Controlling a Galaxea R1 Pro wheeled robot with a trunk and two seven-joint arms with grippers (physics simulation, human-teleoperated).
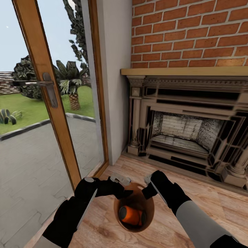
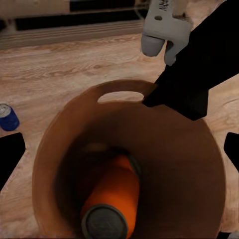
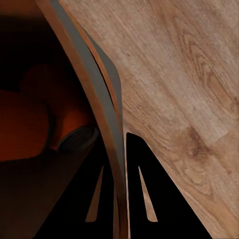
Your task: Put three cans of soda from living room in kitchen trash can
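The trash can (image 1: 146, 203), tan-brown inside, hangs just above the wood floor in front of me. My right gripper (image 1: 148, 191) is shut on its rim, one finger inside the wall (image 3: 94, 89) and one finger (image 3: 144, 191) outside. An orange soda can (image 1: 132, 215) lies on its side at the bottom of the trash can (image 2: 174, 164). My left gripper (image 1: 125, 193) hovers over the bucket's mouth, open, its fingers spread wide with nothing between them. A blue soda can (image 2: 7, 117) stands on the floor beside the bucket. The right gripper (image 2: 167, 94) clamps the rim next to the oval handle hole.
I am in the living room. The ornate fireplace (image 1: 186, 134) under the red-brick chimney (image 1: 189, 31) stands ahead on the right. A wood-framed glass door (image 1: 48, 96) with a handle is close on the left. Light wood floor (image 1: 206, 199) spreads around the bucket.
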